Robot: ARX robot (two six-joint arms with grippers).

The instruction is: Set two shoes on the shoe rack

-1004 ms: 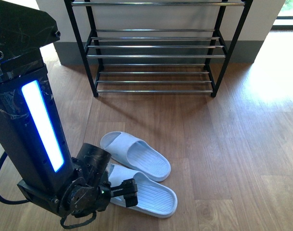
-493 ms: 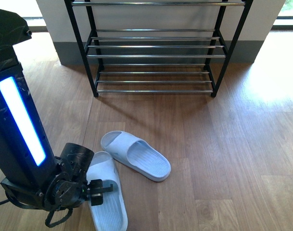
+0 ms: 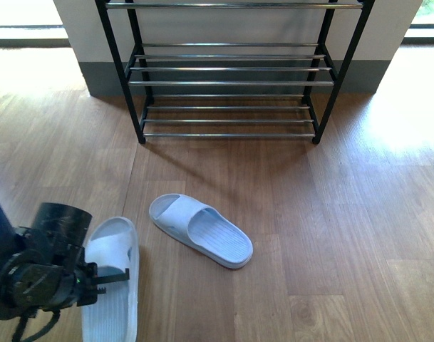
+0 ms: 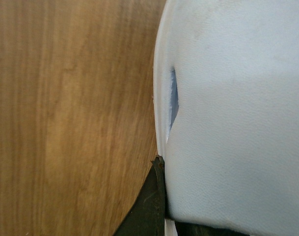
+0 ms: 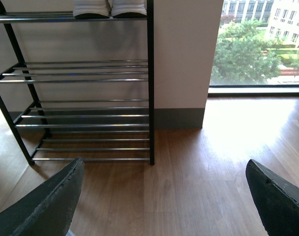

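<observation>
Left end effector pinches a slide by its edge; right end effector gapes empty; open floor fronts the rack.

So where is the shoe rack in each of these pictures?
Front view: the shoe rack stands at top centre, against the wall.
Left wrist view: not in it; only a pale blue slide and the floor show.
Right wrist view: the shoe rack stands against the wall, with the window to one side.
Shared landmark: the wooden floor shows in all three views.
</observation>
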